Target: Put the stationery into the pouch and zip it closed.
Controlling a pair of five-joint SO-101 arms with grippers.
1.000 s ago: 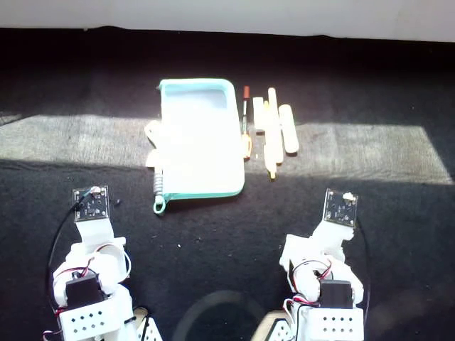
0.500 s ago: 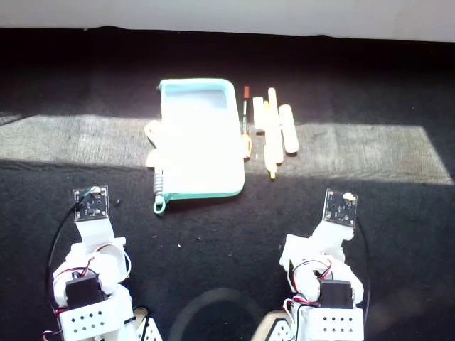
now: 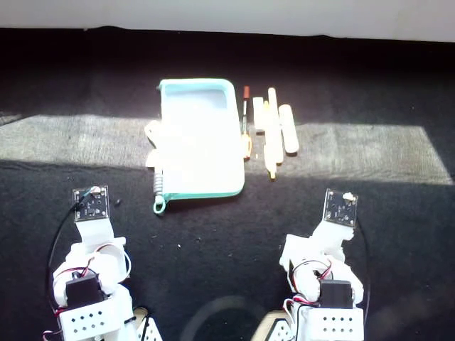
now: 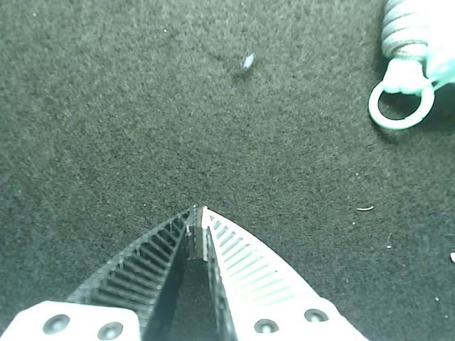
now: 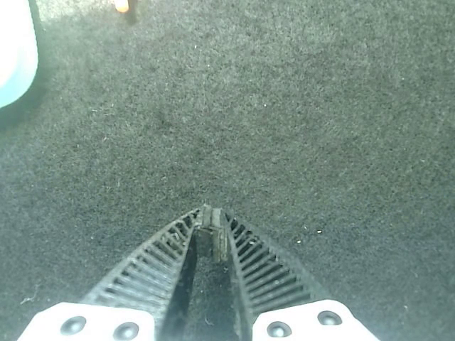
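A white pouch [image 3: 197, 142] with a teal zip edge lies flat at the middle of the dark mat. Its teal ring pull [image 3: 159, 206] hangs at the near left corner, and the ring pull [image 4: 402, 106] is seen close in the left wrist view. Right of the pouch lie several pieces of stationery [image 3: 270, 128]: a thin pen with an orange end, pale sticks and a short white cylinder. My left gripper [image 4: 198, 211] is shut and empty over bare mat, short of the ring. My right gripper [image 5: 208, 211] is shut and empty, with the pouch corner [image 5: 15, 57] off to one side.
A dark felt mat [image 3: 234, 227] covers the table, crossed by a bright band of sunlight [image 3: 370, 153]. Both arm bases [image 3: 92, 298] stand at the near edge, with open mat between them and the pouch. A pale wall strip [image 3: 227, 14] runs along the far edge.
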